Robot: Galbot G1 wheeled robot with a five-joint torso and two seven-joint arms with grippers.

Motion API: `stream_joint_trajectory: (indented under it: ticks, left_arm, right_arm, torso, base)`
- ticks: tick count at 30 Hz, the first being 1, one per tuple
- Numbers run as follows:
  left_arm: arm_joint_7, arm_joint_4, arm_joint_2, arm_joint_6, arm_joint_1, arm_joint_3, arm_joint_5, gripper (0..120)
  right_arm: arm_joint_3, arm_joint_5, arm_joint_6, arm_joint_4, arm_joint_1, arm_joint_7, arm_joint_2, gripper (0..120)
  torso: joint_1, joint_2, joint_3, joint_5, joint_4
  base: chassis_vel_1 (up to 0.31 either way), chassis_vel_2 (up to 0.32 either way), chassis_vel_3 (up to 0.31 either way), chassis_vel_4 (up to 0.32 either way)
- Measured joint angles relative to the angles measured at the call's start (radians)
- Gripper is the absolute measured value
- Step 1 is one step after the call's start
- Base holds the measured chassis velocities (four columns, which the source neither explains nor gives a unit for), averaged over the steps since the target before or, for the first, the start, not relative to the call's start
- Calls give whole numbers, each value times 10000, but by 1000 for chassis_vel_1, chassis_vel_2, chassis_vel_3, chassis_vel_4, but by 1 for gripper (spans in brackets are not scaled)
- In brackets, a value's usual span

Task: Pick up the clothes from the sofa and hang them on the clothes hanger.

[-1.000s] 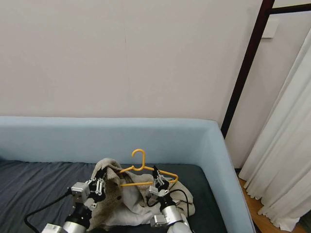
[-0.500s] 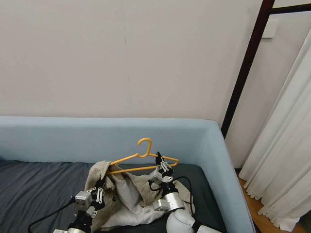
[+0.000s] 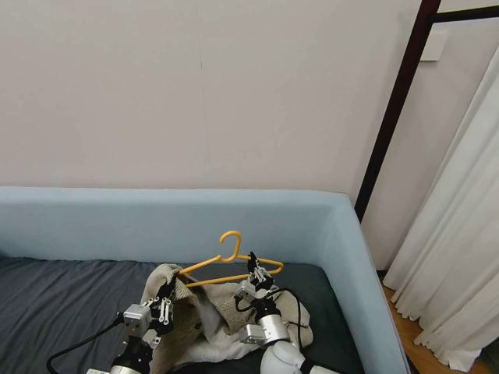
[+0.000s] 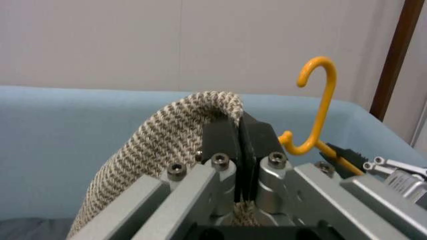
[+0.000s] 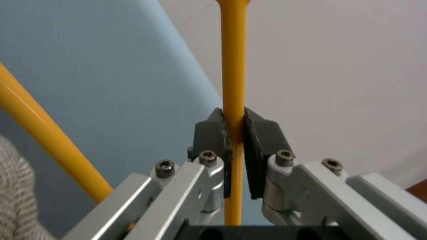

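Entry, both arms at work over the sofa [image 3: 156,218]. The right hand [image 3: 256,274] is closed on the yellow hanger [image 3: 201,265]. In the right wrist view the pads of that hand [image 5: 232,132] pinch the yellow rod [image 5: 233,60] squarely, with no gap either side. The left hand [image 3: 160,305] is closed too. In the left wrist view the left hand [image 4: 238,132] has its jaws nearly together, and a fold of the beige knit garment [image 4: 153,145] arches over the fingertips and is clamped between them. Most of the garment [image 3: 222,308] lies heaped on the dark seat cushion between and below the two hands, and only the gripped fold is lifted.

The relation that matters is this: the hanger's long axis runs across my view from left to right, roughly level, hook up. Its right shoulder is in the right hand. Its left tip sits at the raised fold, just beside the left hand. I cannot tell whether the tip is inside the garment's opening or only resting against the cloth.

The left hand is the nearer one to the cloth, so I judge that any threading of that shoulder depends on its fold staying open toward the hanger tip. From the left wrist the hook [image 4: 325,100] stands just beyond the fold, clear of it. A dark upright post [image 3: 390,132] stands past the sofa's right end, well apart from both hands.
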Motion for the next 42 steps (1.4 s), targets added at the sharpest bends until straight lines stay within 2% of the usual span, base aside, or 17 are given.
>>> stream_joint_trajectory:
  ticks: [6,12,17,24,27,35,42]
  left_arm:
    - [-6,212,-273,0,-136,291,147,0]
    - [-4,601,-554,-35,-293,674,555,0]
    - [-146,1096,-948,-69,-483,945,1034,0]
    - [-246,1235,-1049,-79,-482,1042,1267,0]
    - [-298,1289,-1050,-114,-397,997,1410,0]
    - [-699,1078,-1126,-120,-269,859,1478,0]
    - [-1095,916,-861,-103,-233,575,1517,0]
  right_arm:
    - [-385,1408,-975,458,206,229,-99,5]
    - [-507,2479,-1073,777,302,486,-81,5]
    - [-600,3935,-1071,1325,377,815,51,5]
    - [-640,4930,-1266,1523,516,1049,201,5]
    - [-576,6329,-1454,1631,617,1406,316,5]
    - [-303,6303,-1456,1282,621,1436,288,5]
    - [-13,6019,-1396,1110,568,1372,58,5]
  torso:
    - [0,0,0,0,-1]
    - [0,0,0,0,0]
    - [0,0,0,-1,0]
    - [-1,0,1,0,0]
    - [0,0,0,-1,0]
    - [0,0,0,0,0]
    - [0,0,0,0,-1]
  base:
    - [0,0,0,0]
    - [0,0,0,0]
    - [0,0,0,0]
    - [0,0,0,0]
    - [0,0,0,0]
    - [0,0,0,0]
    - [0,0,0,0]
